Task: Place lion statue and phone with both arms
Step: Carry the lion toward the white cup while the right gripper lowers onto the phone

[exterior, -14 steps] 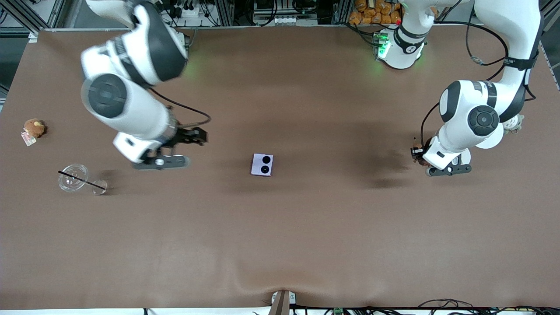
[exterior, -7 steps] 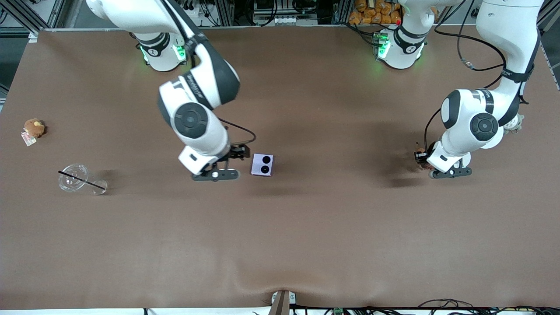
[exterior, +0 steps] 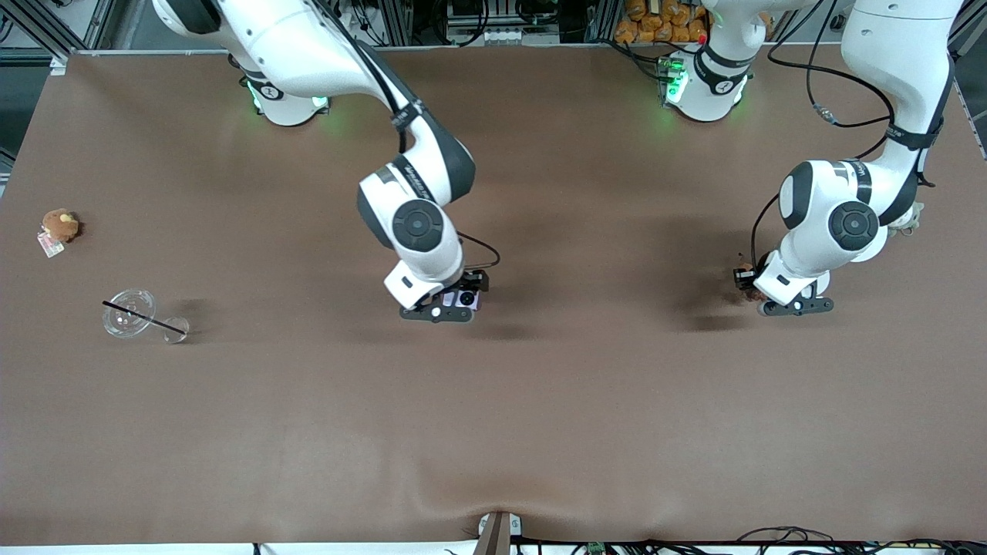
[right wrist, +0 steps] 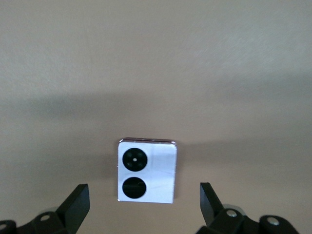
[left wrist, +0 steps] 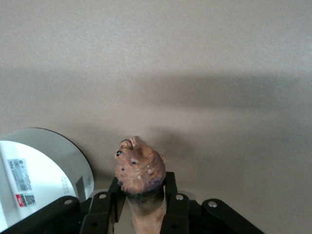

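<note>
With the left gripper clamped on the lion above the table's left-arm end, the right gripper hovers spread over the mid-table phone, needing descent and closure.

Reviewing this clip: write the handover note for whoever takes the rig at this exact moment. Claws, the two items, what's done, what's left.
Left claw: shut on the lion statue, held just above the table toward the left arm's end.
Right claw: open, hovering over the phone, fingers either side of it and not touching.
Phone lies flat, camera circles up, near the middle of the table.
Done: statue gripped.
Left: grip the phone, then place both items; no target spot is visible.
Also there: a brown plush and a clear cup with a straw at the right arm's end.
</note>
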Robot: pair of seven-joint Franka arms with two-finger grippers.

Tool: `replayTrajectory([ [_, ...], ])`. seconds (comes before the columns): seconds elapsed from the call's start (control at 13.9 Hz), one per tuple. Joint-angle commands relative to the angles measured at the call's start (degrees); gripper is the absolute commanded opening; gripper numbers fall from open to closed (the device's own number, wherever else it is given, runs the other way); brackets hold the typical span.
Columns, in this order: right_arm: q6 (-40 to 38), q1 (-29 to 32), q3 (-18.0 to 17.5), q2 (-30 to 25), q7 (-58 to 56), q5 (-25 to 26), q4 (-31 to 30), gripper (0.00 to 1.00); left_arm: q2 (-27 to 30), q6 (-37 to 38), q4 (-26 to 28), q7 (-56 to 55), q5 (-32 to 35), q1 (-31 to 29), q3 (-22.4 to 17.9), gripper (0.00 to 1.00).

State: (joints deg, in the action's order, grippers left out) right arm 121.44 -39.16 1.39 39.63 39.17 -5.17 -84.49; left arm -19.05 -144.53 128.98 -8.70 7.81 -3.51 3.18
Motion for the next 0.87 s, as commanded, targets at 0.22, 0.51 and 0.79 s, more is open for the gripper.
replayTrajectory([
  [0.22, 5.89, -1.44, 0.63, 3.26, 3.36, -0.10, -1.63, 1.00, -1.43, -1.63, -1.01, 0.96, 1.24, -1.06, 0.78, 0.99],
  [0.51, 9.78, -1.44, 0.63, 3.88, 3.37, -0.10, -4.63, 1.00, 0.68, 2.03, -3.55, 0.88, 1.24, -0.89, 0.86, 1.00],
  [0.79, 10.30, -1.88, 0.63, 5.02, 4.59, 0.16, -4.63, 1.00, 2.00, 18.54, -13.99, 0.09, 1.15, -0.89, 4.46, 1.00],
])
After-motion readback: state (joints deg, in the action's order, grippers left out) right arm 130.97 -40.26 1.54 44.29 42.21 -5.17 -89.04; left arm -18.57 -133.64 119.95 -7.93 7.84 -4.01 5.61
